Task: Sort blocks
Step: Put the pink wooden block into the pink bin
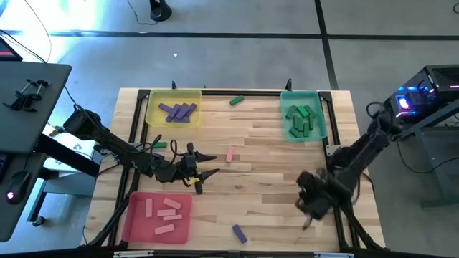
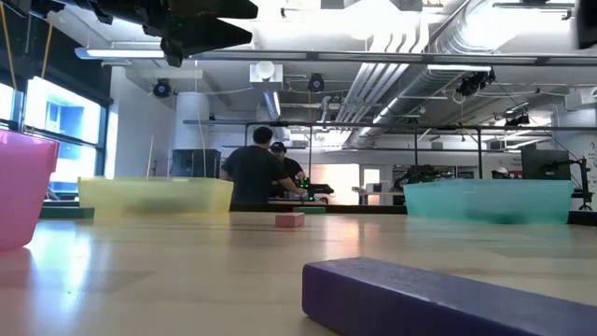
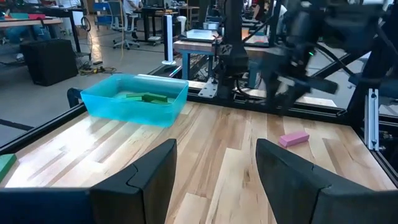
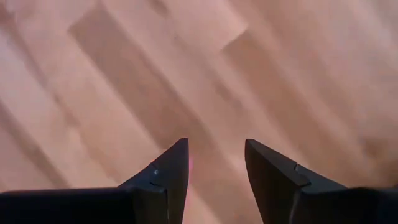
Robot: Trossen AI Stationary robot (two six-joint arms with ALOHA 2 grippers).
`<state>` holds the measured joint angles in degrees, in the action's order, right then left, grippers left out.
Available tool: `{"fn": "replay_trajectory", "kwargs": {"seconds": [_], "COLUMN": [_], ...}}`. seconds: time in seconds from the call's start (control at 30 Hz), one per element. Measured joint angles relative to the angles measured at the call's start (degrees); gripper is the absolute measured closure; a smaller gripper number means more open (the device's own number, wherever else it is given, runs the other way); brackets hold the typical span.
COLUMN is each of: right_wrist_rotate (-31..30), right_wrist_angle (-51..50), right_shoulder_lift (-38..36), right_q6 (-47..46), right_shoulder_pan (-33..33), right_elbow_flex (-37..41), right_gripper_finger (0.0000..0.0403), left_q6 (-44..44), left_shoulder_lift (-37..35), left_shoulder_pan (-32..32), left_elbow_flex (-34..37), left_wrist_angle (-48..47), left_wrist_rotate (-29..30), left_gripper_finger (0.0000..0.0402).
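Observation:
Loose blocks lie flat on the wooden table: a pink one mid-table, a green one near the far edge, and a purple one near the front edge. My left gripper hangs open left of the pink block, pointing level toward the table's right, with nothing between its fingers. My right gripper is open over bare wood at the near right, pointing down, blurred.
A yellow tray with purple blocks stands far left. A teal tray with green blocks stands far right. A red tray with pink blocks sits near left. People stand in the room behind the table.

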<state>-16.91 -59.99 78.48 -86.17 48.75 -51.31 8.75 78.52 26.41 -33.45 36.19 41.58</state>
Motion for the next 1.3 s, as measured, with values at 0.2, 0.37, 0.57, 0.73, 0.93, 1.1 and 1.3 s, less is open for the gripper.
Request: {"fn": "replay_trajectory", "kwargs": {"seconds": [0.2,0.37,0.57,0.73,0.93,1.1,1.3], "right_wrist_rotate": [-2.6,-6.1,-11.7,-12.1,-11.2,-7.7,-11.6], "right_wrist_angle": [5.0,6.6,7.2,9.5,9.9,11.1,16.2], "right_shoulder_lift": [6.6,11.5,14.0,14.0,17.1,21.9,25.7], "right_q6": [-12.0,-18.5,-22.9,-18.3,-15.5,-18.0,-16.9], "right_shoulder_pan": [10.1,14.6,17.0,16.9,16.9,16.9,17.1], "right_elbow_flex": [0.0,0.0,0.0,0.0,0.0,0.0,-0.1], "right_gripper_finger": [0.0261,0.0261,0.0260,0.0231,0.0159,0.0150,0.0224], "left_q6": [0.0,0.1,0.1,0.1,0.1,0.2,0.6], "left_shoulder_lift": [0.0,0.0,0.0,0.0,0.0,0.0,0.0], "left_shoulder_pan": [0.0,0.0,0.0,0.0,0.0,0.0,0.0], "left_elbow_flex": [0.0,0.0,0.0,0.0,0.0,0.0,0.0], "left_wrist_angle": [-0.1,-0.1,-0.1,-0.1,-0.3,-0.3,-0.3], "left_wrist_rotate": [0.0,0.0,0.0,0.0,0.0,-0.1,-0.4], "left_gripper_finger": [0.0195,0.0195,0.0195,0.0195,0.0195,0.0195,0.0195]}}
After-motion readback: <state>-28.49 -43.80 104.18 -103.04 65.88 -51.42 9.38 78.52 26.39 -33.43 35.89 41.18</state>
